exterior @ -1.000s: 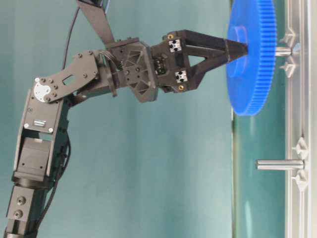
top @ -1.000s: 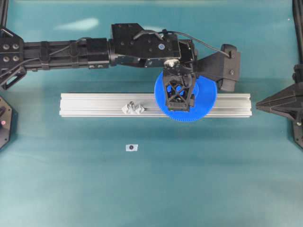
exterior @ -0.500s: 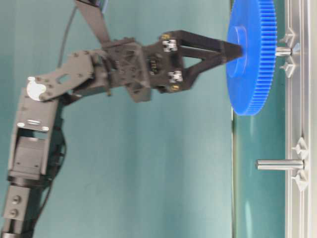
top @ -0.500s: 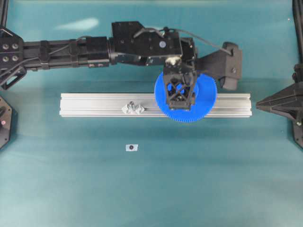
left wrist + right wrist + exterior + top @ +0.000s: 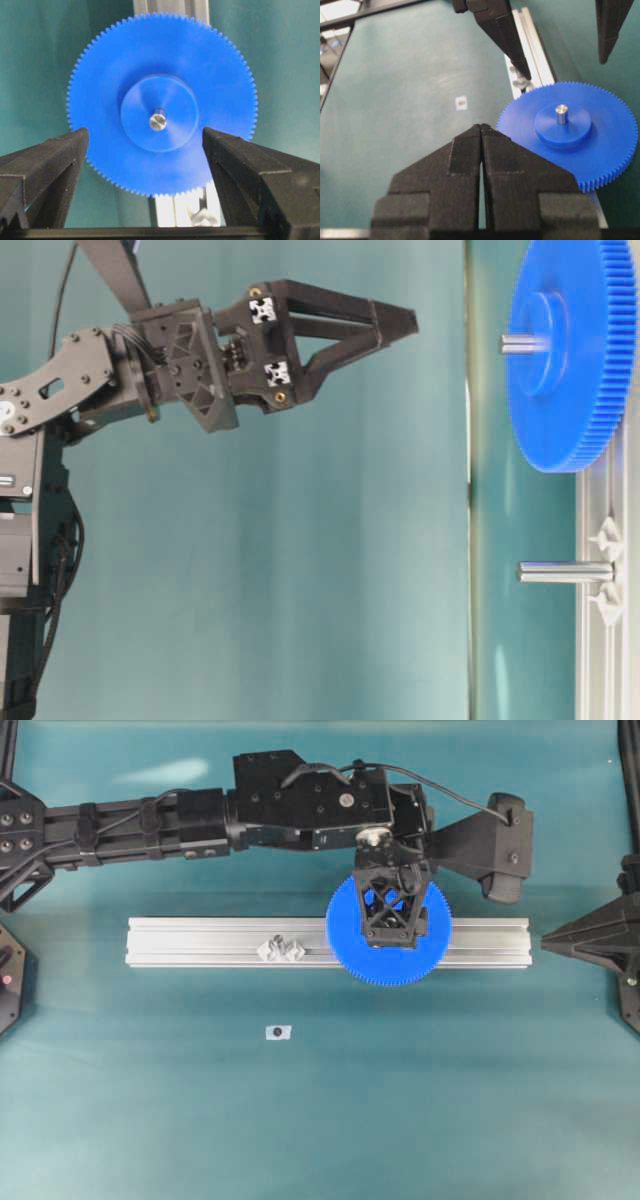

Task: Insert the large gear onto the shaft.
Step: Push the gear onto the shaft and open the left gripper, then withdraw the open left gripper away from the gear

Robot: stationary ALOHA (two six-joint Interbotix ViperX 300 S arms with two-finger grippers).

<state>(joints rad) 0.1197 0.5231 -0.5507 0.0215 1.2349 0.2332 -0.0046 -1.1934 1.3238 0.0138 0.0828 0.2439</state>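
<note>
**Gear seated on its peg, left jaws clear above it**

The large gear sits flat on the rail, and the shaft pokes up through its raised hub, so the insertion looks done. The left gripper hangs straight over the hub with its jaws spread wide and nothing between them; in the wrist view the gear lies dead ahead of the jaws, centred between the two fingers, with open air between fingertips and hub. The peg's long axis runs in line with the jaws' own pointing direction, so I judge a straight pull back along that line to be the only move left.

The right gripper is parked well off to the side, fingers pressed together, empty. A second, bare peg stands further along the rail, outside the left jaws
</note>
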